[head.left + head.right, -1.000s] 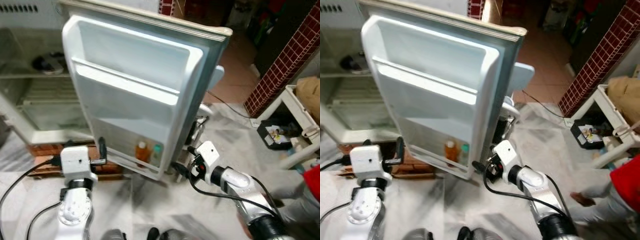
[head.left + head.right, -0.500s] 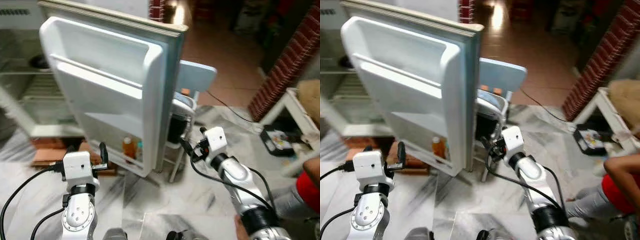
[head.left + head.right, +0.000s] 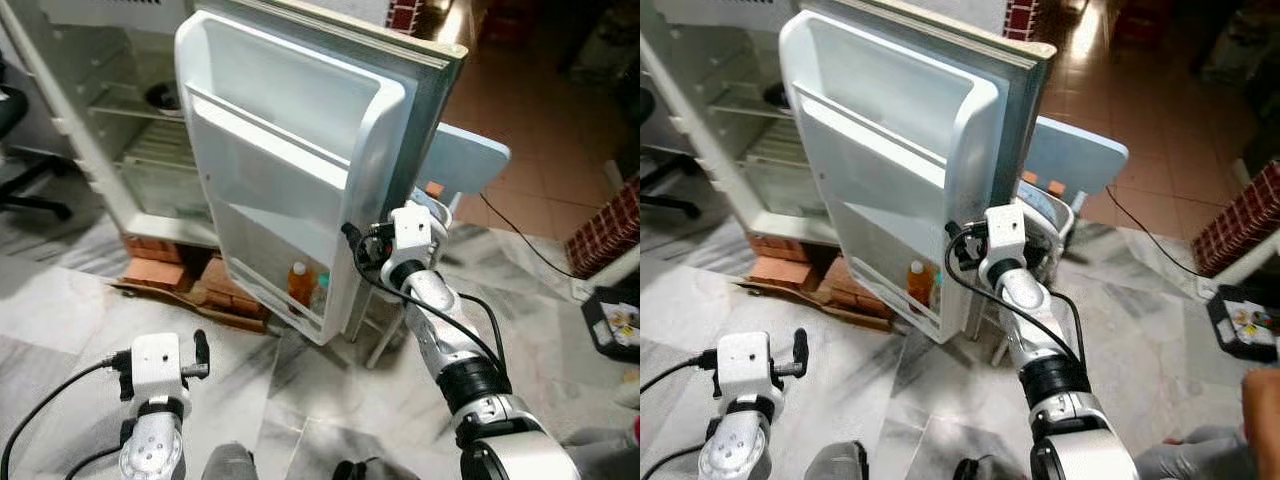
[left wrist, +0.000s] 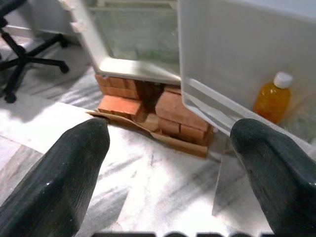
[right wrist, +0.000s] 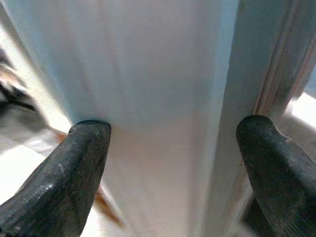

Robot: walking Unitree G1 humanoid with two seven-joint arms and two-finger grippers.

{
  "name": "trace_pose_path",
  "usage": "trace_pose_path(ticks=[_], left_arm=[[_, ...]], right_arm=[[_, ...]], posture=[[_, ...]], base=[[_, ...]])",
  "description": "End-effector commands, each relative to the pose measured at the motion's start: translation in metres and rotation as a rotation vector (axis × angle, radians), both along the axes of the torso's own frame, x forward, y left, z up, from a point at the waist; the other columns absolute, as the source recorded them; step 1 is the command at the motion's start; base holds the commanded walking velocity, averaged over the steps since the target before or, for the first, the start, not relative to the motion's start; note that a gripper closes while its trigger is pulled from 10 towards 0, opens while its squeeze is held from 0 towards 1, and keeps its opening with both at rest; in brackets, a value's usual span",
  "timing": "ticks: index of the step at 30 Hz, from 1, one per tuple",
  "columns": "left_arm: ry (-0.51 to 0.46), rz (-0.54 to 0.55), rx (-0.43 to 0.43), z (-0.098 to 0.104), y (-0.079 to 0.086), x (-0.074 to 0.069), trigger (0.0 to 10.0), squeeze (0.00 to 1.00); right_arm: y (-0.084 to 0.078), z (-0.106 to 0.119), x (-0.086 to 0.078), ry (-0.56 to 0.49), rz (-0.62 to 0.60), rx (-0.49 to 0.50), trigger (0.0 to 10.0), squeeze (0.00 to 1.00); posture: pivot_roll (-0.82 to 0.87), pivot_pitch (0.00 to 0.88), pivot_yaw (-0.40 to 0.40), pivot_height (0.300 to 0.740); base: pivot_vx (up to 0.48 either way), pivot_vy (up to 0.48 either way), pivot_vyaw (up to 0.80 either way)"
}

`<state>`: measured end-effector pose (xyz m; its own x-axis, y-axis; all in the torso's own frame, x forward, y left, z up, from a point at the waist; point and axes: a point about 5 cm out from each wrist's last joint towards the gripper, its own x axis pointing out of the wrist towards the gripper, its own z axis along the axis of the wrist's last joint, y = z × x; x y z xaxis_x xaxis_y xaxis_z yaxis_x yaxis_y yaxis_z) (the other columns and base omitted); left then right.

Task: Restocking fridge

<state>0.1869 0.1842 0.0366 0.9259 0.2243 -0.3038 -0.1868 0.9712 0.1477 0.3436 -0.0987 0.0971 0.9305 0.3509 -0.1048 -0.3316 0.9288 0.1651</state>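
Nearest us, our left gripper (image 3: 198, 357) hangs low over the floor (image 3: 60, 310), fingers (image 4: 64, 168) apart and holding nothing. Our right gripper (image 5: 170, 182) has come up from beside the door's foot to its free edge, fingers spread to either side of it, not clamped. The door (image 3: 290, 170) stands open; an orange bottle (image 3: 298, 283) sits in its bottom shelf beside a green one (image 3: 321, 292). Behind the door is a chair (image 3: 465, 165), and farthest left the fridge (image 3: 110, 120) gapes. We judge we are now placed to swing the door, probably shut.
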Motion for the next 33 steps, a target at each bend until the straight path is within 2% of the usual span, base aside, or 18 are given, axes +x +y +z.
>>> trace_pose_path(ticks=[1, 5, 6, 7, 9, 13, 14, 15, 16, 18, 20, 21, 26, 27, 30, 31, 32, 33], left_arm=[[0.038, -0.02, 0.002, -0.005, -0.002, -0.002, 10.0, 0.0], [0.047, -0.042, 0.003, -0.005, -0.005, -0.001, 10.0, 0.0], [0.047, -0.042, 0.003, -0.005, -0.005, -0.001, 10.0, 0.0], [0.048, -0.047, 0.005, -0.004, -0.006, 0.001, 10.0, 0.0], [0.048, -0.051, 0.008, -0.004, -0.007, 0.001, 10.0, 0.0], [0.049, -0.055, 0.012, -0.004, -0.007, 0.001, 10.0, 0.0], [0.05, -0.055, 0.013, -0.004, -0.007, 0.001, 10.0, 0.0], [0.052, -0.056, 0.015, -0.004, -0.007, 0.001, 10.0, 0.0], [0.054, -0.057, 0.015, -0.004, -0.007, 0.001, 10.0, 0.0], [0.057, -0.058, 0.016, -0.004, -0.007, 0.0, 10.0, 0.0], [0.062, -0.061, 0.017, -0.005, -0.007, 0.0, 10.0, 0.0], [0.067, -0.065, 0.02, -0.006, -0.007, 0.0, 10.0, 0.0], [0.075, -0.07, 0.025, -0.007, -0.007, 0.0, 10.0, 0.0], [0.076, -0.073, 0.027, -0.007, -0.007, 0.0, 10.0, 0.0], [0.08, -0.075, 0.031, -0.007, -0.006, 0.0, 10.0, 0.0], [0.081, -0.075, 0.031, -0.007, -0.006, 0.0, 10.0, 0.0], [0.083, -0.078, 0.033, -0.007, -0.006, 0.001, 10.0, 0.0], [0.083, -0.079, 0.034, -0.007, -0.006, 0.001, 10.0, 0.0]], right_arm=[[0.014, 0.019, 0.002, -0.03, 0.101, 0.148, 10.0, 0.0], [0.046, 0.06, -0.03, -0.1, 0.472, 0.514, 10.0, 0.0], [0.046, 0.06, -0.03, -0.1, 0.472, 0.514, 10.0, 0.0], [0.051, 0.077, -0.045, -0.107, 0.613, 0.634, 10.0, 0.0], [0.051, 0.085, -0.061, -0.111, 0.752, 0.663, 10.0, 0.0], [0.042, 0.071, -0.073, -0.057, 0.856, 0.6, 10.0, 0.0], [0.037, 0.063, -0.078, -0.029, 0.894, 0.562, 10.0, 0.0], [0.026, 0.048, -0.088, 0.026, 0.96, 0.475, 10.0, 0.0], [0.022, 0.045, -0.093, 0.053, 0.98, 0.45, 10.0, 0.0], [0.004, 0.023, -0.102, 0.146, 1.036, 0.286, 10.0, 0.0], [-0.022, -0.006, -0.106, 0.25, 1.048, 0.03, 10.0, 0.0], [-0.045, -0.027, -0.101, 0.323, 0.987, -0.179, 10.0, 0.0], [-0.082, -0.054, -0.079, 0.437, 0.73, -0.507, 10.0, 0.0], [-0.094, -0.058, -0.072, 0.453, 0.635, -0.564, 10.0, 0.0], [-0.102, -0.06, -0.064, 0.452, 0.513, -0.602, 10.0, 0.0], [-0.104, -0.06, -0.06, 0.437, 0.452, -0.625, 10.0, 0.0], [-0.108, -0.056, -0.049, 0.398, 0.33, -0.646, 10.0, 0.0], [-0.109, -0.054, -0.045, 0.382, 0.294, -0.642, 10.0, 0.0]], posture=[[0.08, 0.09, -0.053, 0.74], [0.08, 0.091, -0.048, 0.74], [0.08, 0.091, -0.048, 0.74], [0.08, 0.091, -0.048, 0.74], [0.08, 0.09, -0.046, 0.74], [0.08, 0.091, -0.047, 0.74], [0.08, 0.091, -0.047, 0.74], [0.08, 0.093, -0.049, 0.74], [0.08, 0.093, -0.049, 0.74], [0.08, 0.093, -0.05, 0.74], [0.08, 0.093, -0.053, 0.74], [0.08, 0.094, -0.052, 0.74], [0.08, 0.093, -0.054, 0.74], [0.08, 0.093, -0.054, 0.74], [0.08, 0.093, -0.051, 0.74], [0.08, 0.093, -0.051, 0.74], [0.08, 0.093, -0.05, 0.74], [0.08, 0.092, -0.049, 0.74]], base=[[0.0, 0.0, 0.0], [0.0, 0.0, 0.0], [0.0, 0.0, 0.0], [0.0, 0.0, 0.0], [0.0, 0.0, 0.0], [0.0, 0.0, 0.0], [0.0, 0.0, 0.0], [0.0, 0.0, 0.0], [0.0, 0.0, 0.0], [0.0, 0.0, 0.0], [0.0, 0.0, 0.0], [0.0, 0.0, 0.0], [0.0, 0.0, 0.0], [0.0, 0.0, 0.0], [0.0, 0.0, 0.0], [0.0, 0.0, 0.0], [0.0, 0.0, 0.0], [0.0, 0.0, 0.0]])
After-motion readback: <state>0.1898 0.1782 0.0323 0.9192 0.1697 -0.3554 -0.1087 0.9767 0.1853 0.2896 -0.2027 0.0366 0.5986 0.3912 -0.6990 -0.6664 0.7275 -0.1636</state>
